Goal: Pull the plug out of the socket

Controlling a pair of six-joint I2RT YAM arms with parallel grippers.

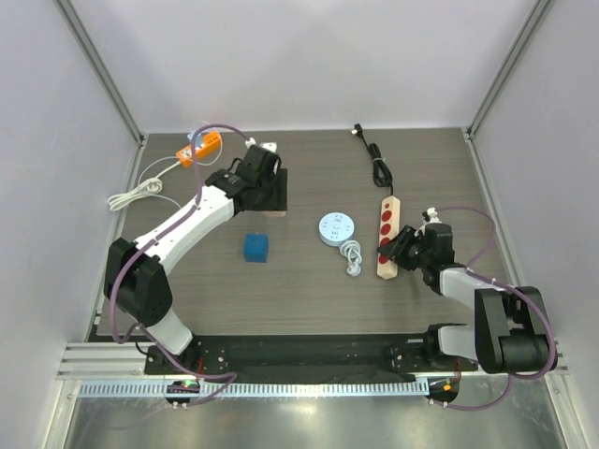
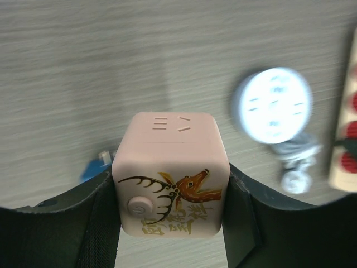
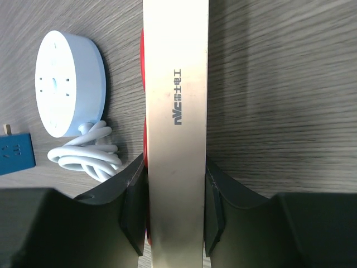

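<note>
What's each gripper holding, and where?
Left gripper: pink cube socket, by opposite side faces. Right gripper: wooden power strip, by socket face and back, near one end.

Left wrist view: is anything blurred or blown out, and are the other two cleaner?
Left wrist: the pink cube socket is sharp, the round white socket behind it blurred and glaring. Right wrist: the wooden power strip is crisp, its print legible. Top external: even light, soft shadows only.

Matt grey wood-grain table (image 1: 309,290), smooth pink plastic cube socket (image 2: 170,162), satin beige power strip (image 3: 175,67)
</note>
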